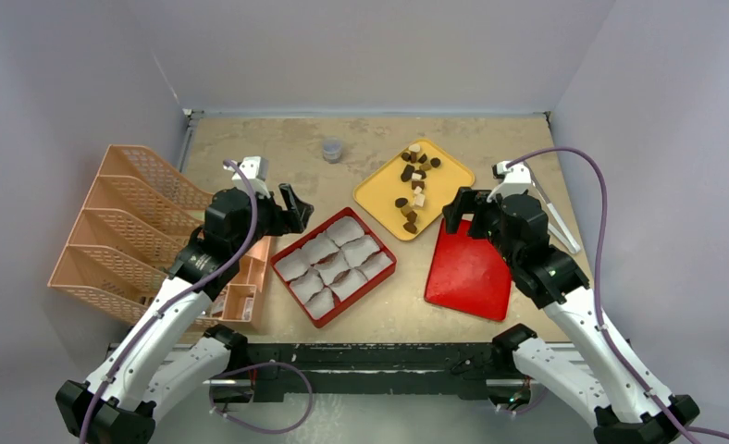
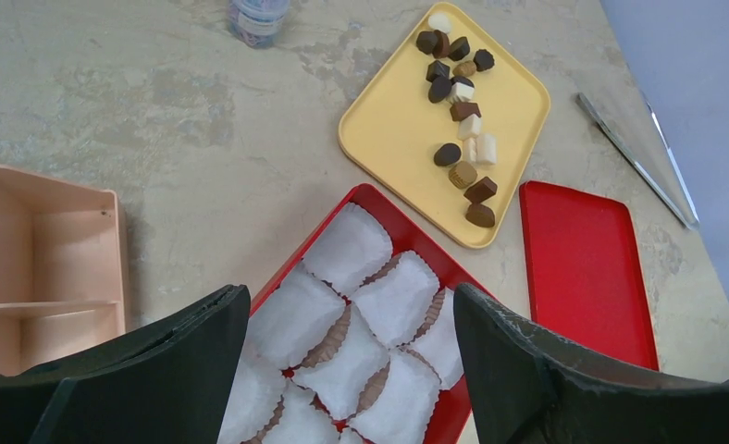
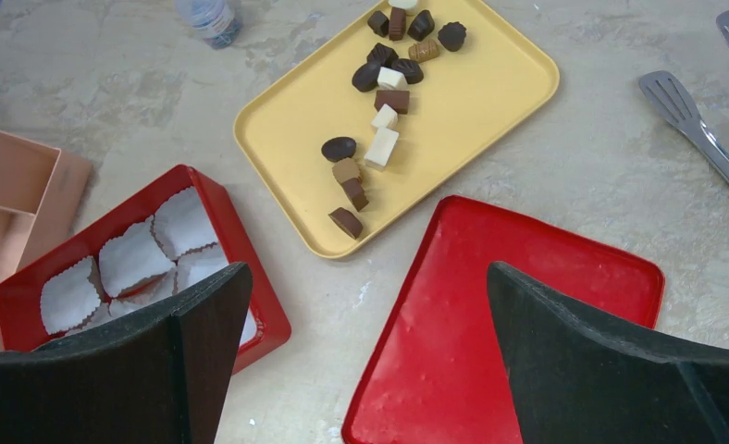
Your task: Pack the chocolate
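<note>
Chocolate (image 1: pixel 413 185) lies in a loose string down the yellow tray (image 1: pixel 376 191), with none yet in the red box (image 2: pixel 416 231) of paper cups (image 2: pixel 347 250) just near-left of that tray. Right gripper (image 3: pixel 368 277) hangs off the tray's near-right edge, jaws spread wide, nothing in them. The string's near end lies to the left of it! Left gripper (image 2: pixel 352 291), also spread and bare, sits farther from the tray, past the box. Right looks the nearer arm for the pick.

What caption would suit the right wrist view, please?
Open right end effector over flat red plastic lid; assorted chocolates on yellow rectangular tray.
</note>
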Motion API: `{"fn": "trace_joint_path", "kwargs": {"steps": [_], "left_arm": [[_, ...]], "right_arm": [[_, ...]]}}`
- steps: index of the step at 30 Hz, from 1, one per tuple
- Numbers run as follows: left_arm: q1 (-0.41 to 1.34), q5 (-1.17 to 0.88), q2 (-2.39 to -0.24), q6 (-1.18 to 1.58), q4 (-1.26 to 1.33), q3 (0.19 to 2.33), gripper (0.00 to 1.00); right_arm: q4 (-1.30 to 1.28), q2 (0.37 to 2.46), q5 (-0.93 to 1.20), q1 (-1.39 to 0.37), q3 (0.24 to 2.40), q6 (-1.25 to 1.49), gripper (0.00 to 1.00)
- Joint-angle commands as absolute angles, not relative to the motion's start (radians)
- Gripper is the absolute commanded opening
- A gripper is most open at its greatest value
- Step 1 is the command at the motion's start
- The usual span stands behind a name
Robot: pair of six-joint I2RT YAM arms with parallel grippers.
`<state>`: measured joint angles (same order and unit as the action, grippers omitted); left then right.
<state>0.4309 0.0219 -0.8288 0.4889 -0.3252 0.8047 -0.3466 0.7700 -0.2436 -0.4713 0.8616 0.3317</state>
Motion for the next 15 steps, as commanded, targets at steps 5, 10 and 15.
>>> {"fn": "trace_joint_path", "kwargs": {"steps": [5,10,15], "left_arm": [[0.422,0.008,-0.809,0.490,-0.279,0.808,0.81],[0.422,0.025,-0.795,0.488,-0.284,0.809,0.81],[0.422,0.066,-0.796,0.498,-0.296,0.812,0.81]], "right_arm": [[-0.293,0.773,-0.248,-0.477,0.886,0.324,0.99],[-0.298,0.792,-0.242,-0.477,0.908,0.317,0.99],[-0.315,0.840,-0.261,-0.477,0.948,0.280,0.99]]}}
